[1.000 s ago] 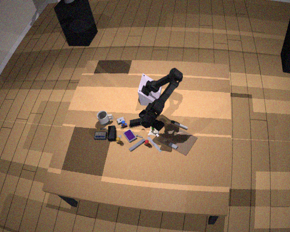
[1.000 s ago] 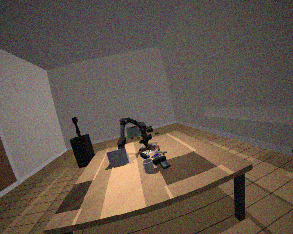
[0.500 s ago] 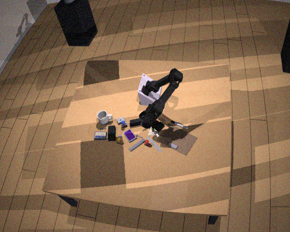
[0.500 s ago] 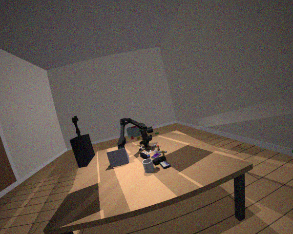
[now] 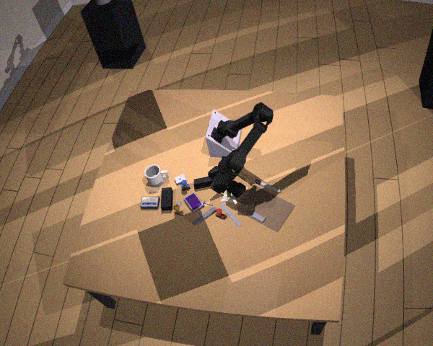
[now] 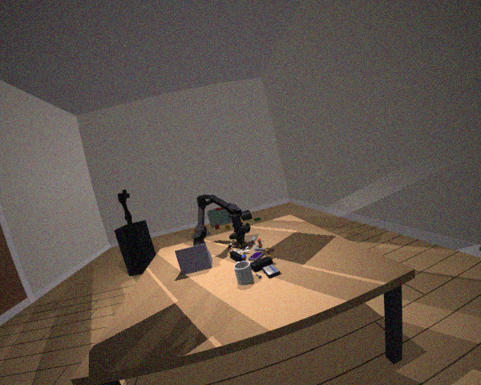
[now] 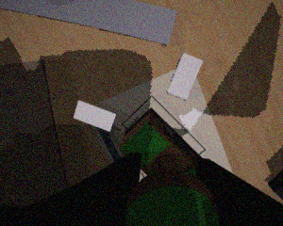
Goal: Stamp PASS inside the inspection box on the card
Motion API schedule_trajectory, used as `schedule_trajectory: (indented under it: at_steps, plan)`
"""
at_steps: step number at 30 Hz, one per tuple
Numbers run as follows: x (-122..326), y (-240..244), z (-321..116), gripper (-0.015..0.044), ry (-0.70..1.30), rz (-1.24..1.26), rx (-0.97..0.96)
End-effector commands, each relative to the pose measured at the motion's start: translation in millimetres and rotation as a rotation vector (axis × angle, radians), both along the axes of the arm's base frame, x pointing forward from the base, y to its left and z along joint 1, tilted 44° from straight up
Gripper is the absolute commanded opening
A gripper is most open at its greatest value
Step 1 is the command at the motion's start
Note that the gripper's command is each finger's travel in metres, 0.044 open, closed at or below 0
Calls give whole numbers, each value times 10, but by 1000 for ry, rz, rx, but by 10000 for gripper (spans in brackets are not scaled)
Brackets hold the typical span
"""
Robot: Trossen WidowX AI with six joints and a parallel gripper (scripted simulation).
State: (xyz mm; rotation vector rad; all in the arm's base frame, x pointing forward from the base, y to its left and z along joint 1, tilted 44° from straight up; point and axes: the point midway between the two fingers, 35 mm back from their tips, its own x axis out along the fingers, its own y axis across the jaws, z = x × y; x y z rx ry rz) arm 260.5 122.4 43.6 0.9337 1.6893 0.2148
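Mug (image 5: 156, 180) (image 6: 244, 275) upright w/ contents unclear, purple ink pad (image 5: 193, 201) (image 6: 256, 256) open

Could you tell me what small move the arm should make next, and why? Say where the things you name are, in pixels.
Probably ease straight down to print: the pincer (image 7: 168, 165) is shut on the green stamp (image 7: 172, 207), which covers part of the outlined box (image 7: 194, 143) on the card (image 7: 212, 141); I cannot tell whether it already touches.

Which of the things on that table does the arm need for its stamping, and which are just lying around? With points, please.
For the job:
- the green stamp (image 7: 172, 207) in the tool (image 7: 168, 165)
- the purple ink pad (image 5: 193, 202) (image 6: 256, 256)
- the card (image 7: 212, 137)

Apparently just lying about:
- mug (image 5: 154, 175) (image 6: 244, 273)
- red-topped stamp (image 5: 220, 213)
- marker (image 5: 268, 185)
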Motion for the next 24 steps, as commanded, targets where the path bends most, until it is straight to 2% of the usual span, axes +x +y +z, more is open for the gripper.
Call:
schedule_trajectory:
  at_steps: [1,24]
  plan:
    - [-16,24,-24,0,5,-2,5]
    - [-41,132,-125,0,4,-1,10]
